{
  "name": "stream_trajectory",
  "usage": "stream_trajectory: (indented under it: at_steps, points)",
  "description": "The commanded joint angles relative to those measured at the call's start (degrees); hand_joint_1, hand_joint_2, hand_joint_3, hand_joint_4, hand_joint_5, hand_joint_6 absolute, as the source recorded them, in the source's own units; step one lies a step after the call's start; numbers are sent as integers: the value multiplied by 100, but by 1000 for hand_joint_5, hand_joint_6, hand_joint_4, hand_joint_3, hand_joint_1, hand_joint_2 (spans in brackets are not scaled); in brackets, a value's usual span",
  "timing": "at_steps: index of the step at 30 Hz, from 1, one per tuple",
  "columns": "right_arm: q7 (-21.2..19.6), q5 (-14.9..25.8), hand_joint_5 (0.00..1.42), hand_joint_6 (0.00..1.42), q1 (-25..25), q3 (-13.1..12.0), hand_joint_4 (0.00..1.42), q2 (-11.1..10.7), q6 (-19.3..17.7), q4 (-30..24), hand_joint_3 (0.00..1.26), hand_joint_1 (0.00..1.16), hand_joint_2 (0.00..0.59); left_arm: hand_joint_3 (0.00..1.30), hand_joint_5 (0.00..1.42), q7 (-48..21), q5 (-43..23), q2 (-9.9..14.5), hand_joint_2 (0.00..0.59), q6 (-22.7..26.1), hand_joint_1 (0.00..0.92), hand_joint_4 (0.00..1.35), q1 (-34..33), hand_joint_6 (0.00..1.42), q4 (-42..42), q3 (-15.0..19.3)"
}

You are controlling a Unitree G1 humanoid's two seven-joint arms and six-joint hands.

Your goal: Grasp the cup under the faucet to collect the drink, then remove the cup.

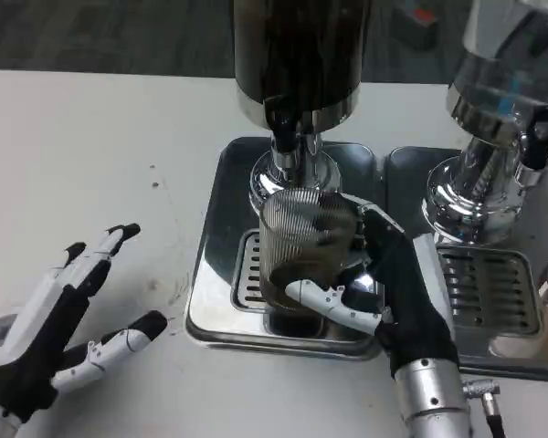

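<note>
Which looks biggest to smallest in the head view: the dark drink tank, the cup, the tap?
1. dark drink tank, though cut off at the top edge
2. cup, held by the right hand
3. tap

Dispenser [297,55] top cropped; cup [301,246] base hidden behind right hand [384,292].

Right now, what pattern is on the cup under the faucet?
Fine vertical ribbing on clear glass; the right hand grips it. Head view.
</note>
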Motion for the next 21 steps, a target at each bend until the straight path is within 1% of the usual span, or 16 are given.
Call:
stream_trajectory:
  at_steps: [1,9,10,12,14,16,18,21]
  points:
    - [135,3,715,888,72,42,544,-16,-100,-327,370,1087,231,77,109,-84,48,104,150,-80,0,0,-63,0,-8,-69]
    - [260,-11,715,904,261,32,540,-40,-114,-590,370,1083,230,77,108,-75,97,120,142,-80,0,0,-43,0,-35,-107]
    - [277,-7,715,904,282,33,539,-45,-114,-620,370,1083,230,64,96,-71,103,122,131,-72,0,0,-38,0,-49,-110]
    - [456,100,715,905,348,64,539,-96,-136,-725,370,1080,230,42,70,-159,137,179,112,41,0,0,-6,0,-155,-131]
    - [583,168,715,906,407,79,539,-130,-146,-821,370,1078,229,29,53,-183,197,221,107,148,0,0,25,0,-266,-142]
    - [634,134,715,907,472,90,539,-154,-136,-941,370,1076,229,13,43,-136,283,260,101,240,0,0,92,0,-422,-127]
    - [725,150,715,909,520,81,539,-189,-118,-1062,370,1074,229,2,7,-124,367,300,82,347,0,0,153,0,-582,-121]
    - [897,199,715,913,523,77,539,-255,-82,-1153,369,1058,219,0,0,-362,417,398,68,588,0,0,214,0,-815,-183]
